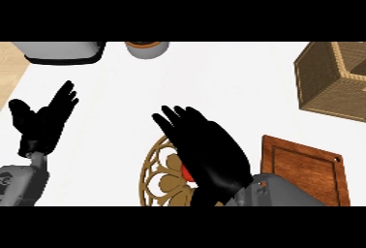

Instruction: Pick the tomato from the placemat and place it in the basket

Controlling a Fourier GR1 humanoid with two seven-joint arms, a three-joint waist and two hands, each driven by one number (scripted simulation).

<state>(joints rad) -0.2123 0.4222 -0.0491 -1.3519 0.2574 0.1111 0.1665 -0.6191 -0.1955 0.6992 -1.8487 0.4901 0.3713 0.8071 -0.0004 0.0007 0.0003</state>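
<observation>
The step in hand looks like the reach for the pick. The right hand (207, 150) sits at lower centre of the frame, over the round gold openwork placemat (159, 181), its fingers stretched out nearly straight and pointing toward the upper left, closed on nothing. The tomato (187, 173) shows only as a small red sliver at the hand's left edge, under the palm, lying on the placemat (most of it is hidden, so its exact position under the hand cannot be told). Whether the palm touches it cannot be told either.

The wicker basket (323, 80) stands at the upper right of the frame, well apart from the placemat, with a brown wooden board (307, 167) at lower right between them.

The left hand (44, 118) rests at the left edge of the frame, open, fingers up, holding nothing.

By my judgement the next move calls for the right hand's fingers and thumb to curl round the tomato before any lift, then a carry toward the upper right, over the board, to the basket's opening.
</observation>
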